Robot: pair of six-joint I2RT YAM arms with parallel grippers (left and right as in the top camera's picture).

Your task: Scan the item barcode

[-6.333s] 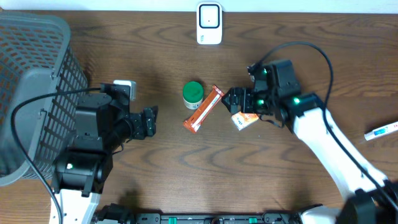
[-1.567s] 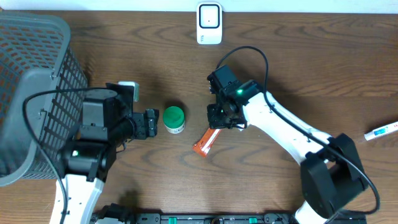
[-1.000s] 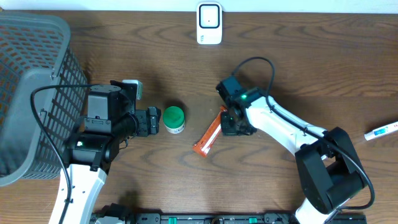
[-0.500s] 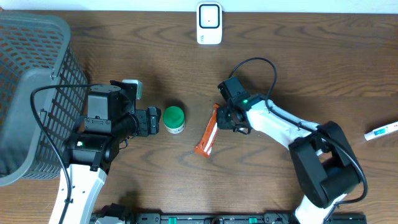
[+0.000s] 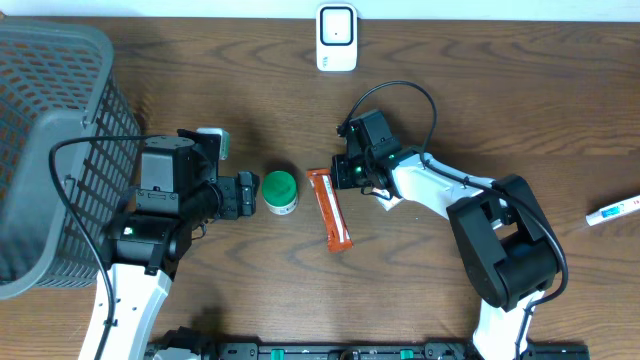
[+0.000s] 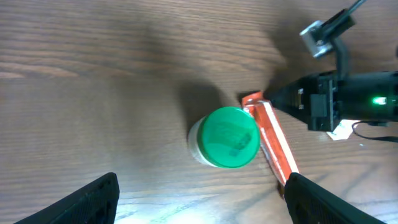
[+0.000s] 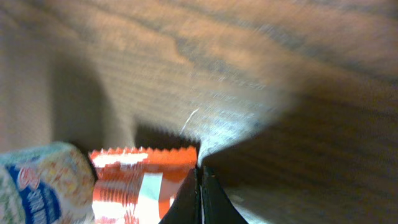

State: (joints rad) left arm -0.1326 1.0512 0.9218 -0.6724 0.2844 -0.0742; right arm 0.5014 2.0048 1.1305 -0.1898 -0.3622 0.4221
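Note:
A long orange packet [image 5: 330, 208] lies flat mid-table, nearly end-on to me. Left of it stands a jar with a green lid [image 5: 279, 191]. My right gripper [image 5: 342, 172] is shut with nothing between its fingers, and its tips rest against the packet's far end. The right wrist view has the shut fingertips [image 7: 200, 193] beside the orange packet [image 7: 140, 180]. My left gripper [image 5: 246, 195] stands open just left of the jar. In the left wrist view the jar [image 6: 227, 137] sits ahead of the wide-apart fingers [image 6: 93, 196], not between them. The white scanner [image 5: 337, 38] stands at the back edge.
A grey wire basket [image 5: 50, 130] fills the left side. A small white and orange box [image 5: 390, 198] lies partly under my right arm. A white tube [image 5: 612, 211] lies at the far right edge. A small white block [image 5: 212, 140] is part of my left arm.
The orange packet has swung from a slant to nearly straight, its far end pushed left toward the jar. My right gripper moved down and left with it. The left arm stayed still.

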